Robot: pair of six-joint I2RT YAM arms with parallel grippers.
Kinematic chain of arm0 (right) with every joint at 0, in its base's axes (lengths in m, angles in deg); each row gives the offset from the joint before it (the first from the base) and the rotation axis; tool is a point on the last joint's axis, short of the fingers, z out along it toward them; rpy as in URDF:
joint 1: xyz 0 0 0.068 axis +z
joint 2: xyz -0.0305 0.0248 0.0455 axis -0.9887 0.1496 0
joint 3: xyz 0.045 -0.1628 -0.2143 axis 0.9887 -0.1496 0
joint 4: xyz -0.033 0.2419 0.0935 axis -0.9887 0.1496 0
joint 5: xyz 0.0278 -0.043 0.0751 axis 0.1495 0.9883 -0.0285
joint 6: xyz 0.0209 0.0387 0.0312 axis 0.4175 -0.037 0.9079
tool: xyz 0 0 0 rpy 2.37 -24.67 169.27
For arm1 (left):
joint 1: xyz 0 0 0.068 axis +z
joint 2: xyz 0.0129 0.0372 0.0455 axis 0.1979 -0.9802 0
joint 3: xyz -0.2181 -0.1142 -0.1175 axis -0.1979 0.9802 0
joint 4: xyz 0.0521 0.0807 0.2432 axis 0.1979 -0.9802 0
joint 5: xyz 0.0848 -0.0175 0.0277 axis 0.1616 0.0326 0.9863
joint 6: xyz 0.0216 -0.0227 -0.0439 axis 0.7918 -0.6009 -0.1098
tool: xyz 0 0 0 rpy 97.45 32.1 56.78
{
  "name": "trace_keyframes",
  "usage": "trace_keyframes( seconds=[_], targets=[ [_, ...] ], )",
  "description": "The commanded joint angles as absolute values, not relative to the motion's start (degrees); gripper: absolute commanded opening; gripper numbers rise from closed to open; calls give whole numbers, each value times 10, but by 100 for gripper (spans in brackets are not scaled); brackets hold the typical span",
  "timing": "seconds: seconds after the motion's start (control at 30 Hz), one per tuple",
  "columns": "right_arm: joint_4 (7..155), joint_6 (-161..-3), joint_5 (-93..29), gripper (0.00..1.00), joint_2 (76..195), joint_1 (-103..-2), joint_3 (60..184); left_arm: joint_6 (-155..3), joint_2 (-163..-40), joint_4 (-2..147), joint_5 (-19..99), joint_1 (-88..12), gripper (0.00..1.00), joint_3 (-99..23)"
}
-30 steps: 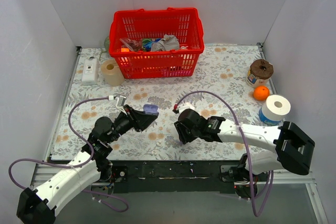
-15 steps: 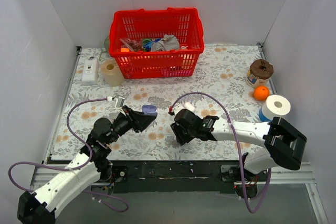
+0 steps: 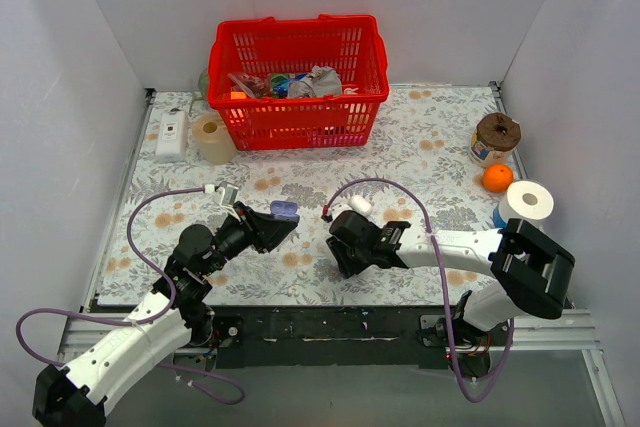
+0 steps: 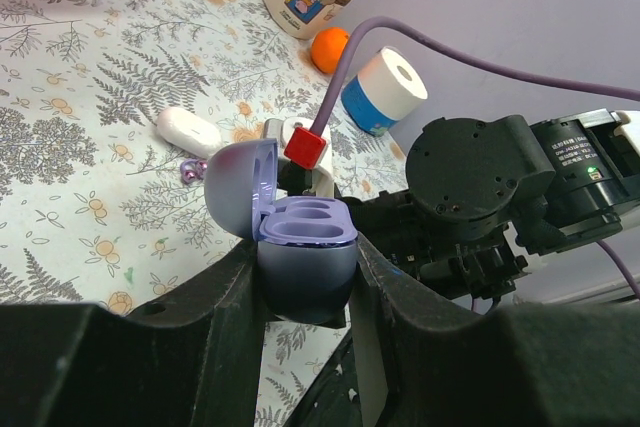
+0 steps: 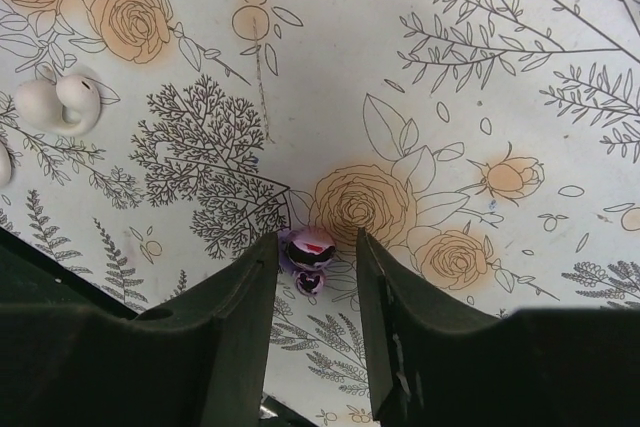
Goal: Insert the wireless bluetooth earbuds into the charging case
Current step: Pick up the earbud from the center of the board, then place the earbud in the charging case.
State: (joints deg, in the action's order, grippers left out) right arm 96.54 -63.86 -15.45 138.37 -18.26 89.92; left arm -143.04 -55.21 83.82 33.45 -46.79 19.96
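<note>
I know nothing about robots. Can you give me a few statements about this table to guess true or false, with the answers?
1. The left end effector grips the charging case with its lid open. True.
2. The charging case is already full. False: both of its slots look empty.
3. A purple earbud sits between the fingers of the right end effector. True.
4. The orange lies on the left side of the table. False: it lies on the right side, beside a jar.
</note>
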Motion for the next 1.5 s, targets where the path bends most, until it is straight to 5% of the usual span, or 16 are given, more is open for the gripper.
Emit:
trace_keyframes(
  seconds=[0.0, 0.2, 0.5, 0.67, 1.0, 1.47],
  targets=[
    [957, -630, -144, 42, 1384, -179, 891, -1421, -554, 838, 340, -470, 0, 190],
    [951, -634, -137, 23, 1373, -179, 884, -1420, -554, 838, 340, -471, 0, 190],
    [957, -696, -109, 8, 1365, -231, 906, -1421, -553, 839, 341, -470, 0, 188],
    [929, -720, -122, 4, 1329, -253, 910, -1416, -537, 826, 343, -471, 0, 187],
    [746, -716, -216, 1, 1078, -254, 883, -1422, -517, 974, 280, -471, 0, 222],
    [634, -766, -136, 1, 1071, -188, 1005, -1377, -744, 1299, 292, -472, 0, 141]
  ],
)
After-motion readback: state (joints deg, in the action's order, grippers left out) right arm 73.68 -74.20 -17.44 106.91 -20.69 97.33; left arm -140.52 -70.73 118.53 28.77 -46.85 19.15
